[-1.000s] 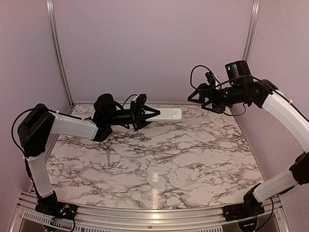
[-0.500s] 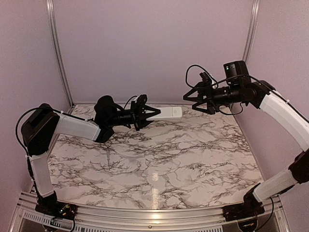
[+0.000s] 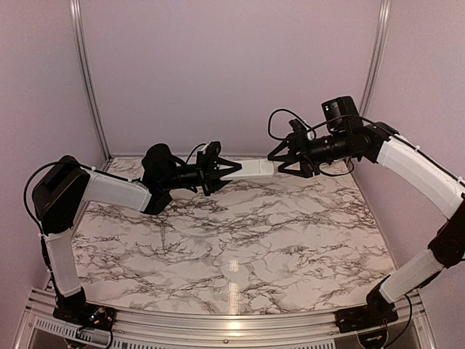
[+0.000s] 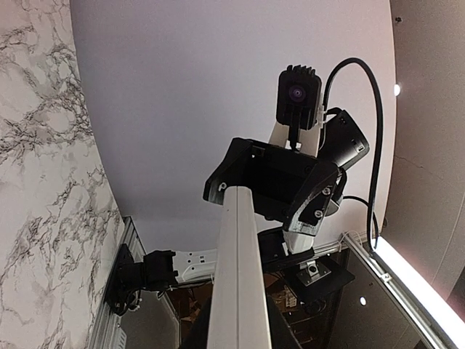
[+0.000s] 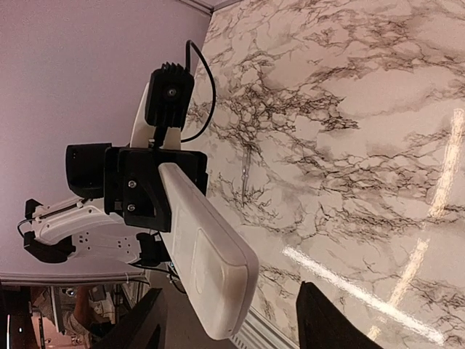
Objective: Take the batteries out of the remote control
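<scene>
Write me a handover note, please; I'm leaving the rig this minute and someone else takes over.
Left gripper: shut on the remote control, holding it roughly level in the air over the far side of the table.
Right gripper: open, jaws either side of the remote's free end, no contact visible.
Batteries: none in view; the face seen from the right wrist shows no open compartment.
Done: remote is off the table and presented to the right arm.
Left: open the remote and take the batteries out.
</scene>
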Robot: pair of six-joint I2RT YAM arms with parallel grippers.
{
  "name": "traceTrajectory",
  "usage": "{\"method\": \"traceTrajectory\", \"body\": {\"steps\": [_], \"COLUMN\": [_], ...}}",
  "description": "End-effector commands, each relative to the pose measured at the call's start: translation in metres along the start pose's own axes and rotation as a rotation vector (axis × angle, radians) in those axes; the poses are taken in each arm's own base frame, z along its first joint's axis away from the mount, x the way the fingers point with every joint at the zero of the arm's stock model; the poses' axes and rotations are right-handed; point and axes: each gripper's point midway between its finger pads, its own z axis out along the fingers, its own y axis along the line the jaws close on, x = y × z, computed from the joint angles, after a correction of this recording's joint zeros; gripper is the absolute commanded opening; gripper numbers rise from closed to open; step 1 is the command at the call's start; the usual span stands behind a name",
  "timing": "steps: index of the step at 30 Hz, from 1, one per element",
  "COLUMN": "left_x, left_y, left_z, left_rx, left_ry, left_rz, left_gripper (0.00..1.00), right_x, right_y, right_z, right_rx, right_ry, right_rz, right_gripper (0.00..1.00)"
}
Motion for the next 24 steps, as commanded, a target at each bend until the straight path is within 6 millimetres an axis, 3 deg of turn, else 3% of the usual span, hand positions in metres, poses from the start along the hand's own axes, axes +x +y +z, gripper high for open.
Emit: {"method": "traceTrajectory", "body": {"steps": [1,24], "left_x": [-0.004,-0.003], "left_y": [-0.007,0.005], "left_z": [0.006,0.01], "left_rx": [0.018,-0.053], "left_ry": [-0.007,-0.01], "left_rz": [0.049,0.07], "left_gripper": [0.0,0.0], "right_x": [-0.001,0.002], "right_y": [0.013,0.013], "right_z": [0.006,0.024], "right_rx": [-0.014,0.009], "right_ry": [0.008,0.038], "right_rz": [-0.007,-0.005], "right_gripper": [0.58,0.4]}}
